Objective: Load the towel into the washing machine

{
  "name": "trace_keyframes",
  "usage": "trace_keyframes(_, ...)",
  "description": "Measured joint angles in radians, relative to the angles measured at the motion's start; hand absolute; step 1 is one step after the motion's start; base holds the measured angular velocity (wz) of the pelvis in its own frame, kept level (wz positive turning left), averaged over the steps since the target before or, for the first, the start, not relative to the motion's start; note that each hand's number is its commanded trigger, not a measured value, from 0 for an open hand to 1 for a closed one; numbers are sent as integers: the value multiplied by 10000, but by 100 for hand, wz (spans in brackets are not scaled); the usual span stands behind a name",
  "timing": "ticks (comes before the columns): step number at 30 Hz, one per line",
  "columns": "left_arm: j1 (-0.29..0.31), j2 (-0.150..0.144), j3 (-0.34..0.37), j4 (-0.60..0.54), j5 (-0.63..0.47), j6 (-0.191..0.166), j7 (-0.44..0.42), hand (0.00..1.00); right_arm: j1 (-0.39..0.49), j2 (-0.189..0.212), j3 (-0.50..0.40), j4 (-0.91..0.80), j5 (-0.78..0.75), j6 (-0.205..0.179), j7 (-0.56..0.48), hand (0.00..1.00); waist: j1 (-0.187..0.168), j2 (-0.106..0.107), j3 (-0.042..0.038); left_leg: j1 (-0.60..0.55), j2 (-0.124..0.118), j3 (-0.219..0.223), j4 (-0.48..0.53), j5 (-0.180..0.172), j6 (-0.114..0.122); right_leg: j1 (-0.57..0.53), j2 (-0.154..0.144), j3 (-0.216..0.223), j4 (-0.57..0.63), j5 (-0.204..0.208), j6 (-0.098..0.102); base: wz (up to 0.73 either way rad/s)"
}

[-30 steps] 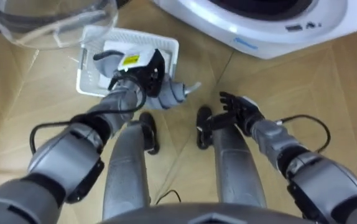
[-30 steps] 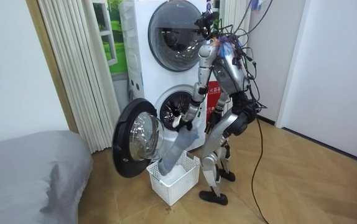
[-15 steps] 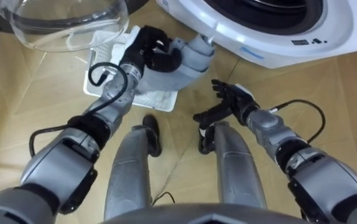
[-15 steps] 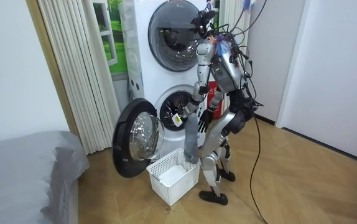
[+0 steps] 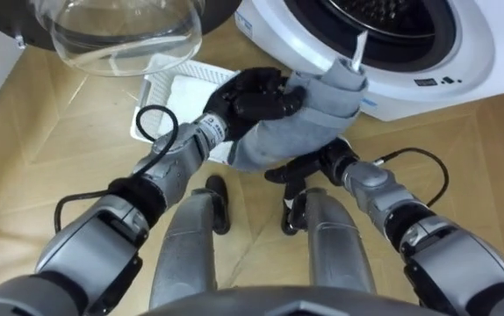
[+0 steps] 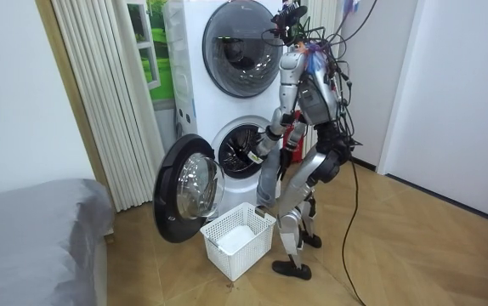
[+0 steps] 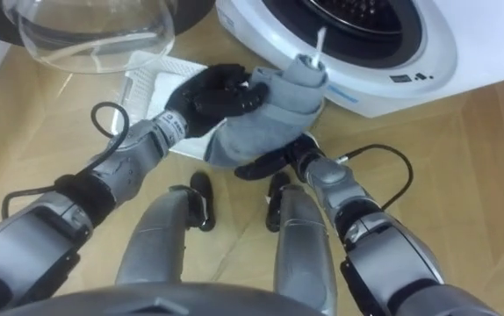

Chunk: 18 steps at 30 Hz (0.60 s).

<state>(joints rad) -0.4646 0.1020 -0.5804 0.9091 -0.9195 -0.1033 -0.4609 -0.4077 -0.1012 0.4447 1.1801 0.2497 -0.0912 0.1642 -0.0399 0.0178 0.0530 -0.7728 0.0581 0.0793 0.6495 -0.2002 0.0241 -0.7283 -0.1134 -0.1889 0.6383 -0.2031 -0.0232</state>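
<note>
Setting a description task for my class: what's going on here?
The robot stands at the open washing machine. Its left hand is curled round a grey towel, holding it at the drum's rim, not yet inside. Its right hand sits open beneath the towel's hanging end. A white basket stands on the floor.

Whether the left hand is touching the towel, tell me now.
Touching. The left eye view shows the left hand with its fingers curled round the upper end of the grey towel, just in front of the washing machine.
</note>
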Motion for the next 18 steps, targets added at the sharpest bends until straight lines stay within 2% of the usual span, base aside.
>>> trace_keyframes(5,-5,-46,49,-31,-855,632,-259,100,16,26,-149,-6,-295,350,-36,0,22,56,3,-27,10,-39,-12,5,-12,-6,35,-1,-23,1,-4,-1)
trace_keyframes(6,-5,-123,147,-35,-1115,764,-269,100,45,81,-181,-32,-377,434,-107,8,49,74,0,-40,16,-63,-13,5,-14,-5,64,10,-52,4,-1,0)
trace_keyframes(7,-4,-179,246,-38,-1195,821,-288,100,67,102,-219,-64,-429,483,-114,74,80,78,1,-46,24,-70,-14,5,-17,-5,90,28,-75,12,4,0)
trace_keyframes(8,-5,-266,339,-64,-1513,890,-312,100,88,104,-358,-76,-518,555,-107,100,109,98,3,-67,26,-109,0,5,-24,-5,100,9,-90,15,3,3)
trace_keyframes(13,-9,-518,507,-393,-2816,1035,-323,100,24,164,-565,-159,-554,706,-136,100,180,138,4,-177,25,-120,76,4,-25,-84,83,-25,9,8,-4,2)
trace_keyframes(18,-6,-554,699,-973,-3662,1043,-318,100,-58,179,-744,-179,-500,706,-214,100,197,137,4,-174,44,-113,96,5,-29,-91,80,-30,33,-10,-20,0)
